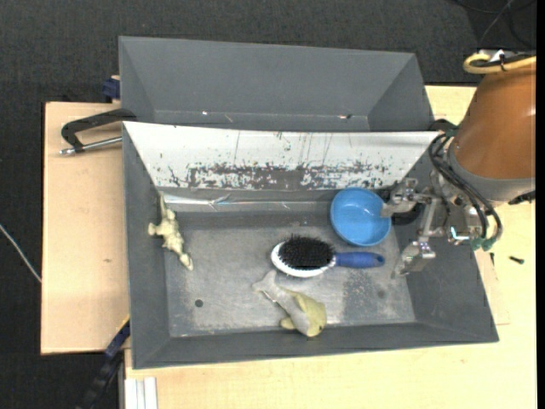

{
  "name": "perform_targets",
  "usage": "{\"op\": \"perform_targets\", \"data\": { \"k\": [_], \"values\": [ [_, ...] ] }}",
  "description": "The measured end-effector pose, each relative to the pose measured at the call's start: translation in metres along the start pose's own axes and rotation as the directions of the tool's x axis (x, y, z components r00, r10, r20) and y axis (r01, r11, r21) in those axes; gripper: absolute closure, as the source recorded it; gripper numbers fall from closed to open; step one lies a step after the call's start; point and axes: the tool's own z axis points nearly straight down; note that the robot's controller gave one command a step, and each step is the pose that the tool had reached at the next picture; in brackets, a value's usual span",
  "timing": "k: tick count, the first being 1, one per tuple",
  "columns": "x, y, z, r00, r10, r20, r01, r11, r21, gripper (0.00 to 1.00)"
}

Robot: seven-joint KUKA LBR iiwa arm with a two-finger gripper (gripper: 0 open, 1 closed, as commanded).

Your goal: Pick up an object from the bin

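Note:
My gripper (pixel 410 228) hangs at the right side of the bin with its fingers spread wide and nothing between them. Just left of its upper finger sits a round blue bowl (pixel 358 216), close to the back wall. A hairbrush (pixel 313 257) with a white head, black bristles and a blue handle lies on the floor. Its handle end points toward the lower finger and stops a little short of it.
A pale yellow toy figure (pixel 171 238) lies against the left wall. A crumpled yellowish and grey thing (pixel 299 308) rests near the front wall. The arm's orange cover and cables hang over the right rim.

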Motion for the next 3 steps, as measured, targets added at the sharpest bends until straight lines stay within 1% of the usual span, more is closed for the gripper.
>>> {"op": "perform_targets", "data": {
  "k": [1, 2, 3],
  "values": [
    [-0.013, 0.036, 0.171, 0.836, -0.548, 0.010, 0.548, 0.836, 0.006, 0.00],
    [-0.012, 0.036, 0.168, 0.836, -0.549, 0.004, 0.549, 0.836, 0.005, 1.00],
    [-0.034, 0.077, 0.044, 0.846, -0.534, 0.016, 0.534, 0.846, 0.009, 1.00]
  ]
}}
